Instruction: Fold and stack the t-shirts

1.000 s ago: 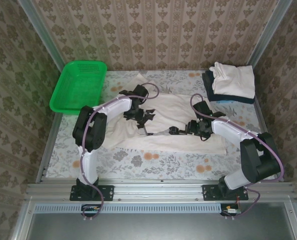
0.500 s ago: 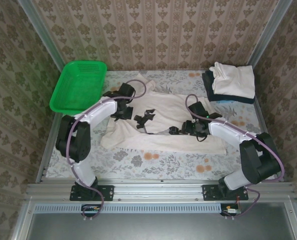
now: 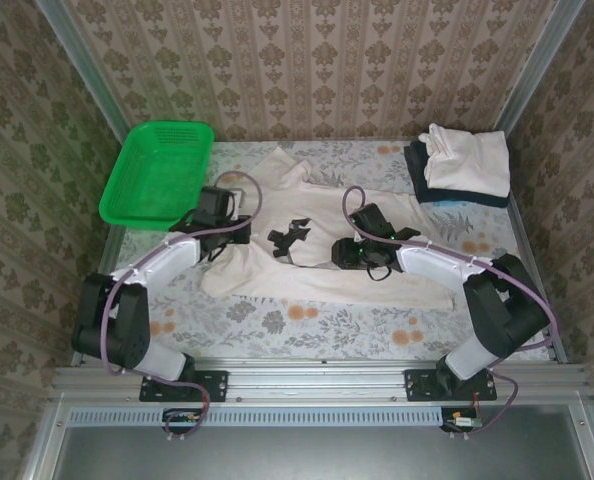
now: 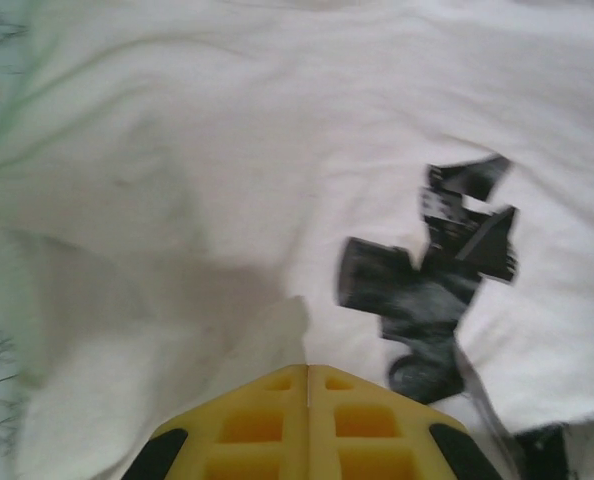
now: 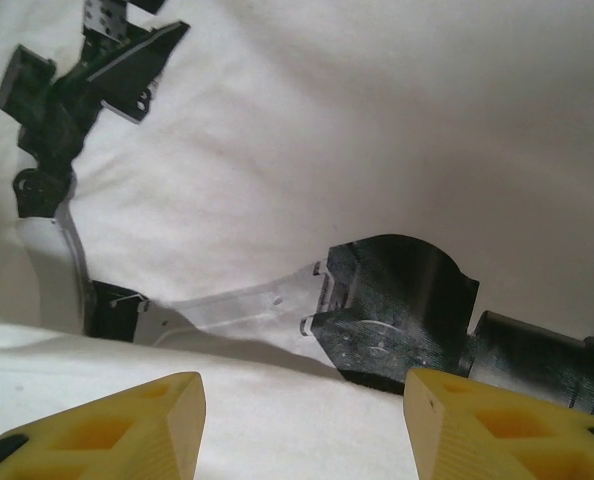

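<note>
1. Swung out leftward since a second ago, the left gripper point(image 4: 307, 372) now sits at the left edge of the spread cream shirt point(image 3: 317, 205). Its fingers are pressed together; I cannot tell whether cloth is pinched.
2. The right gripper point(image 5: 302, 382) hovers over the shirt's dark print, fingers apart, holding nothing.
3. The green basket point(image 3: 162, 170) stands just beside the left wrist.
4. A folded cream shirt point(image 3: 467, 158) lies on a navy one point(image 3: 457, 198) in the far right corner, well apart.

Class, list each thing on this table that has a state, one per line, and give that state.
Cream-white cotton t-shirt with black print: spread out, unfolded.
Second cream-white cotton t-shirt: folded, stacked on top.
Dark navy cotton t-shirt: folded, underneath it.
Green plastic mesh basket: empty.
Left pincer: shut.
Right pincer: open.
</note>
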Available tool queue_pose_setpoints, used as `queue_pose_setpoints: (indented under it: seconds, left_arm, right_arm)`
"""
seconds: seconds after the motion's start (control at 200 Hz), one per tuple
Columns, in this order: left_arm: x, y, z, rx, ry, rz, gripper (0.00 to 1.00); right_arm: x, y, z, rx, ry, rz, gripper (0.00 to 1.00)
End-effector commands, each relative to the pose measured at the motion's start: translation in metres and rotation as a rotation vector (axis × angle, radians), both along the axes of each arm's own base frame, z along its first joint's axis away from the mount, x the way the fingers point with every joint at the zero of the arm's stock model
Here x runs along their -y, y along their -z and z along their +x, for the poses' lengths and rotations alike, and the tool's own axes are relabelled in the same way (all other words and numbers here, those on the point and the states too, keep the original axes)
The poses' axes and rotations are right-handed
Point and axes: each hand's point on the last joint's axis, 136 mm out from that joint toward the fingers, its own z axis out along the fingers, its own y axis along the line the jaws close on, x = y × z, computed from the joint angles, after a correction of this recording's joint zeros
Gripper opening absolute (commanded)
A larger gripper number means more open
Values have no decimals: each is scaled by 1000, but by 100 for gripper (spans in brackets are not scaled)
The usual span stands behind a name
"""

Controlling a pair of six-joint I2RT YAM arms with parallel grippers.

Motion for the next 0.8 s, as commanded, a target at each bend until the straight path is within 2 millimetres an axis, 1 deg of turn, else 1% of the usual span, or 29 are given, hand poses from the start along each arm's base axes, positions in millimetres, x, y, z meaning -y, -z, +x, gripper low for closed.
queue_pose_setpoints:
  seconds: [0.0,0.045,0.11,0.14,0.15,0.16,0.2,0.24,0.25,0.3,0.32,0.33,0.34,0.37,0.39,0.465,0.505,0.52,0.535,0.595,0.67,0.71,0.755,0.795]
  left_arm:
    - [5,-42,9,136,-21,-98,0]
    - [9,-52,5,153,0,-91,0]
    - [19,-71,0,205,36,-72,0]
    - [28,-77,-5,224,65,-52,0]
    - [28,-79,-4,231,66,-45,0]
    - [36,-81,-8,236,89,-42,0]
    - [47,-84,-11,249,120,-25,0]
    - [57,-82,-10,249,150,-16,0]
    - [59,-80,-10,245,157,-14,1]
    - [64,-66,-5,211,157,7,11]
    - [63,-59,-2,192,148,16,17]
    - [63,-55,0,182,143,24,21]
    - [61,-50,2,168,134,34,25]
    - [55,-37,6,136,103,63,44]
    - [51,-29,9,113,84,78,49]
    - [36,-8,13,43,35,90,51]
    - [30,-3,11,15,17,71,57]
    - [30,-2,10,12,18,64,59]
    - [19,-1,13,6,-12,60,60]
    - [0,-1,9,-5,-69,59,66]
    - [-18,-4,0,-7,-104,59,71]
    - [-28,-4,-5,-13,-128,64,74]
    - [-34,-1,-11,-24,-130,58,76]
    - [-41,5,-15,-55,-138,60,76]
  right_arm:
    - [3,5,3,-2,4,-27,57]
    - [4,5,3,-1,5,-34,57]
    - [6,5,3,1,9,-45,57]
    - [8,5,3,4,13,-49,57]
    - [9,4,3,6,15,-50,57]
    - [9,4,3,7,16,-51,57]
    - [11,4,2,11,19,-57,57]
    - [12,4,2,16,22,-60,57]
    - [12,4,2,17,22,-61,57]
    - [13,4,1,16,22,-65,57]
    - [14,5,1,16,24,-68,57]
    - [15,5,0,15,24,-70,57]
    - [15,5,0,13,24,-71,57]
    - [15,6,0,10,23,-71,57]
    - [15,6,0,8,22,-73,57]
    - [17,8,-2,-2,25,-83,57]
    - [17,9,-4,-6,22,-86,57]
    - [18,9,-4,-6,21,-87,57]
    - [18,9,-5,-8,21,-88,57]
    - [17,9,-6,-8,17,-83,57]
    - [12,8,-5,-7,5,-56,58]
    - [6,6,-3,-4,-1,-31,57]
    - [-3,4,0,3,-19,6,57]
    - [-12,2,2,7,-34,27,57]
